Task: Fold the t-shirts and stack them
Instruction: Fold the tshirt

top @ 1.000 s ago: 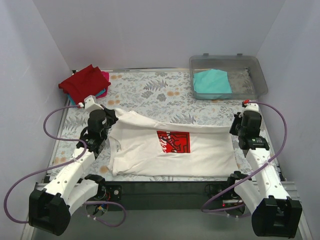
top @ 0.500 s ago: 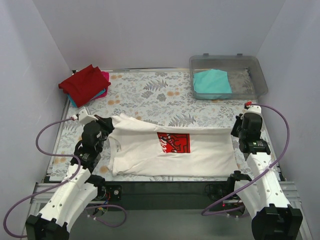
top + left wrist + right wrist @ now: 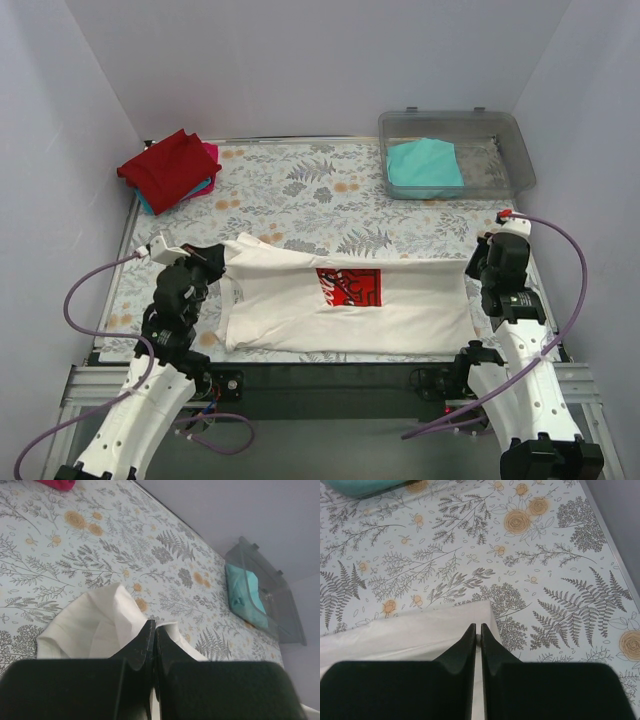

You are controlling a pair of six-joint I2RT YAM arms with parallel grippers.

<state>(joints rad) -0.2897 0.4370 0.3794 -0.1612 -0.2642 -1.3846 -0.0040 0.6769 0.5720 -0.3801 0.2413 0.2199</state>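
- Here, the left gripper [image 3: 152,626] is seen pressed fully shut, with a bunched fold of the white t-shirt [image 3: 340,305] pinched between its tips at the shirt's far left corner.
- The right gripper [image 3: 478,626] is likewise closed tight. The shirt's far right corner is caught at its tips, so a pinch on the hem is judged likely.
- Between the two grips, the far edge of the shirt is drawn nearly straight. The rest is spread flat on the near part of the floral table [image 3: 300,190], with the red square print [image 3: 348,286] facing up near the middle.
- The cloth is judged light, soft and limp. It is expected to sag and crease wherever it is unsupported, and a thin pinch may slip. Hold is best taken at corners, hems or shoulder seams, matched on both sides.
- Farther out, a stack of folded shirts [image 3: 170,168], red on top with pink and blue below, is placed at the table's far left corner.
- A teal shirt [image 3: 424,165] is laid folded inside a clear bin [image 3: 515,150] at the far right, well apart from the white one.
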